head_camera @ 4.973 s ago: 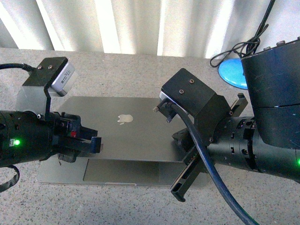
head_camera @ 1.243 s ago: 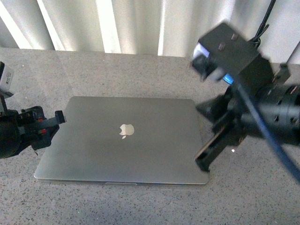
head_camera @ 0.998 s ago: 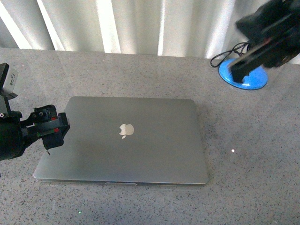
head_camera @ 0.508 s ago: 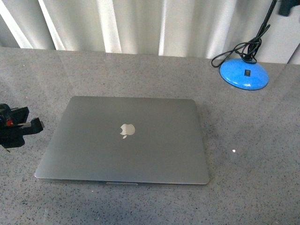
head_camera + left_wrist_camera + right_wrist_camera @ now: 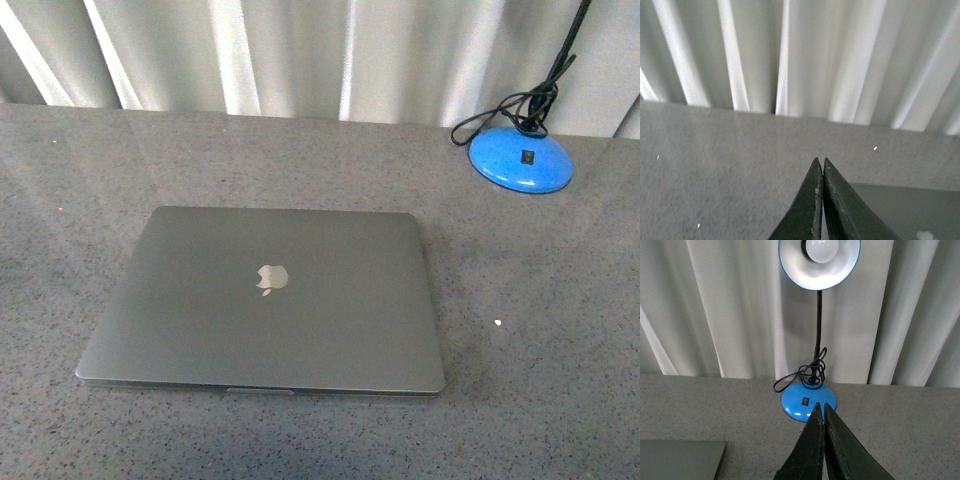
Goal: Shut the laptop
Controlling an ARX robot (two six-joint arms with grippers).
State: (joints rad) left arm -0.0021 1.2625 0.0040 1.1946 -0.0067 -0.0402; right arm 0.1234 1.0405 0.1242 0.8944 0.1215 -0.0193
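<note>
laptop (image 5: pixel 265 300) lying shut on tabletop (image 5: pixel 540 330), beside and below both hands | left hand (image 5: pixel 820 165), right hand (image 5: pixel 822 410) sitting pinched together, empty | risk: a descending hand scratching lid

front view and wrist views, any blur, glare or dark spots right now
Front view: sharp, evenly lit; soft sheen on the laptop lid, no hard glare. Left wrist view: slightly soft, left gripper tips dark. Right wrist view: clear; right gripper dark; lamp shade pale, not blown out.
</note>
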